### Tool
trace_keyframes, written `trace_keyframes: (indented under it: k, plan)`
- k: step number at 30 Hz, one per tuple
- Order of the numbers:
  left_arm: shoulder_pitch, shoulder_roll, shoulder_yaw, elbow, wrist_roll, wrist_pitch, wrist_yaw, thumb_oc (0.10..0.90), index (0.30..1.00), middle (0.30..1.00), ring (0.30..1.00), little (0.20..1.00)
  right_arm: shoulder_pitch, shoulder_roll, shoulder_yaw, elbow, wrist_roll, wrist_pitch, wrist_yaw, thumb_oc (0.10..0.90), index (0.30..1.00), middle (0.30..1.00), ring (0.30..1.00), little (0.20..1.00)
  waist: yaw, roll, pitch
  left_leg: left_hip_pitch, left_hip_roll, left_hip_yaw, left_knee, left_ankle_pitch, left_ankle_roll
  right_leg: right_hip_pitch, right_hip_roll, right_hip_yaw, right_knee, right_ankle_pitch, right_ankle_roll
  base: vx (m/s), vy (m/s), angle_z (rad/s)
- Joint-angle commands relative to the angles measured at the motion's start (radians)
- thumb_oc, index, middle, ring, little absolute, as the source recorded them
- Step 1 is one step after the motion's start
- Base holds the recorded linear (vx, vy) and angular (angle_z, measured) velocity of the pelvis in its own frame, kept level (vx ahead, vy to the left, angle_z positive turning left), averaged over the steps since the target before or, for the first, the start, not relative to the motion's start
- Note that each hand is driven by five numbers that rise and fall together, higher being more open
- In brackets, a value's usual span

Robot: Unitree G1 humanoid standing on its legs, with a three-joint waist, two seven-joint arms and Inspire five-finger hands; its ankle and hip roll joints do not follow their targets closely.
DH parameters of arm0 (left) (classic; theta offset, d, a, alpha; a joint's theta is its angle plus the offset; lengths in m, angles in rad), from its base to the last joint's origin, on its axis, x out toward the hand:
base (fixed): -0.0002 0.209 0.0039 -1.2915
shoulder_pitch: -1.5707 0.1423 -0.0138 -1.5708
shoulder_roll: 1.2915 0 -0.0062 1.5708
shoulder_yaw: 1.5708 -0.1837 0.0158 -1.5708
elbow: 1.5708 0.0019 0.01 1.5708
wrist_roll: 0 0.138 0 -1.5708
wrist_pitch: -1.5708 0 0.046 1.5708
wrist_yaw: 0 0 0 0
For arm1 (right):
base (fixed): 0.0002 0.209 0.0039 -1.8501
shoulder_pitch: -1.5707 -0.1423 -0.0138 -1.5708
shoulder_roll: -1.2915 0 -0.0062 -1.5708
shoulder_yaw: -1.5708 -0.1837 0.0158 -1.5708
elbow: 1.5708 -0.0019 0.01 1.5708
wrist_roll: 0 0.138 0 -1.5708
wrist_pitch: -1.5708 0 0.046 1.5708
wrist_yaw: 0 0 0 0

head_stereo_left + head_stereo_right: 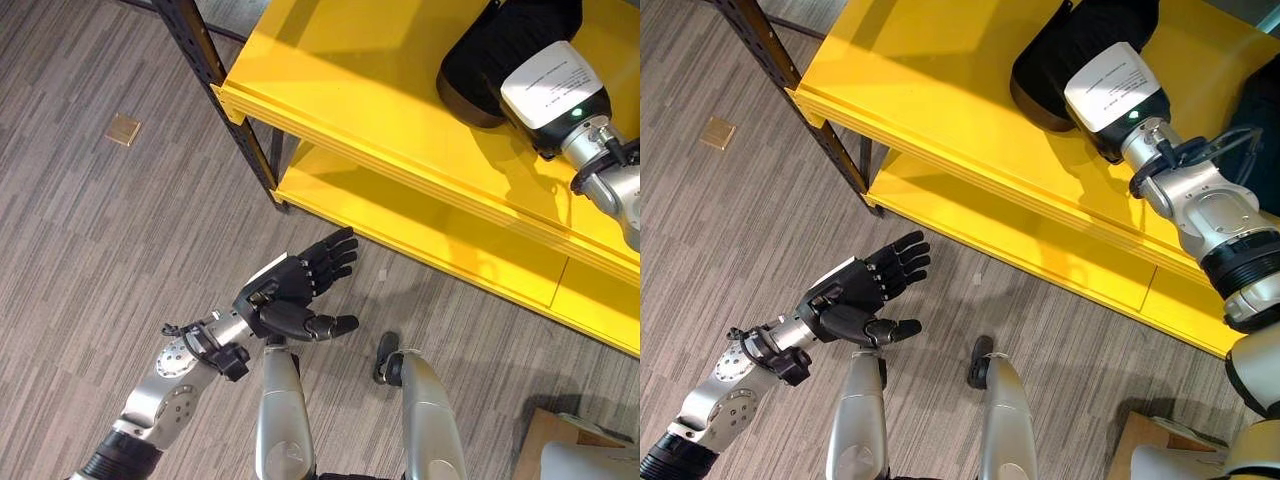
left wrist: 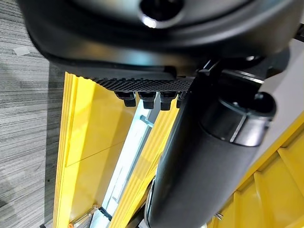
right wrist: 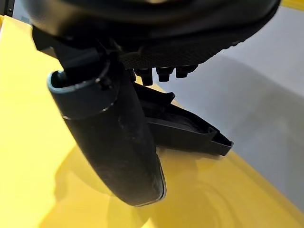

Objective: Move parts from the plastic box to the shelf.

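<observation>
Bright, even light is falling from above across the yellow shelf (image 1: 400, 90), throwing a soft glare band along its top board and casting a dark shadow under the right arm. The grey floor (image 1: 90, 250) is showing crisp grain. In the 2 wrist views the near hand bulk is lying blurred and dark.

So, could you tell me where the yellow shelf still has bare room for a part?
The top board of the yellow shelf is bare from its dark corner post across to the right hand. It is crowded there, where a black part lies.
</observation>
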Motion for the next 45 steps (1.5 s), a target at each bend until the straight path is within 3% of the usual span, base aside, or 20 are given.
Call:
trace_keyframes:
  k: [1, 11, 28, 41, 45]
  plan:
    - [0.005, -0.018, 0.028, -0.117, -0.028, -0.076, -0.047, 0.900, 1.000, 1.000, 1.000, 1.000, -0.073, -0.064, -0.039, -0.006, -0.015, 0.047, -0.010, 0.900, 1.000, 1.000, 1.000, 1.000, -0.001, -0.015, -0.060, 0.052, -0.018, 0.015, 0.022, 0.020, 0.045, 0.055, 0.076, 0.049, -0.009, -0.042, -0.016, 0.00, 0.000, 0.00]
    - [0.017, -0.018, 0.042, -0.118, -0.020, -0.069, -0.057, 0.900, 1.000, 1.000, 1.000, 1.000, -0.089, -0.088, 0.017, -0.022, -0.037, 0.014, 0.138, 0.900, 1.000, 1.000, 1.000, 1.000, 0.000, -0.029, -0.065, 0.054, -0.009, 0.020, 0.016, 0.027, 0.042, 0.060, 0.082, 0.045, -0.011, -0.041, -0.021, 0.00, 0.000, 0.00]
    - [0.027, -0.007, 0.057, -0.130, -0.013, -0.040, -0.058, 0.900, 1.000, 1.000, 1.000, 1.000, -0.106, -0.103, 0.053, 0.005, -0.017, 0.019, 0.323, 0.900, 1.000, 1.000, 1.000, 1.000, 0.005, -0.053, -0.072, 0.060, 0.002, 0.020, 0.016, 0.028, 0.042, 0.077, 0.091, 0.036, -0.017, -0.038, -0.026, 0.00, -0.006, 0.00]
    - [0.030, 0.001, 0.063, -0.128, -0.022, -0.033, -0.067, 0.900, 1.000, 1.000, 1.000, 1.000, -0.078, -0.100, 0.027, 0.039, -0.039, 0.056, 0.275, 0.900, 1.000, 1.000, 1.000, 1.000, 0.007, -0.056, -0.072, 0.055, -0.002, 0.016, 0.020, 0.024, 0.044, 0.082, 0.095, 0.036, -0.020, -0.035, -0.027, 0.00, 0.000, 0.00]
    - [0.034, 0.001, 0.061, -0.132, -0.024, -0.030, -0.075, 0.900, 1.000, 1.000, 1.000, 1.000, -0.062, -0.099, -0.006, 0.022, -0.050, 0.101, 0.143, 0.900, 1.000, 1.000, 1.000, 1.000, 0.005, -0.051, -0.072, 0.053, -0.006, 0.016, 0.022, 0.023, 0.046, 0.083, 0.097, 0.040, -0.025, -0.033, -0.027, 0.00, 0.000, 0.00]
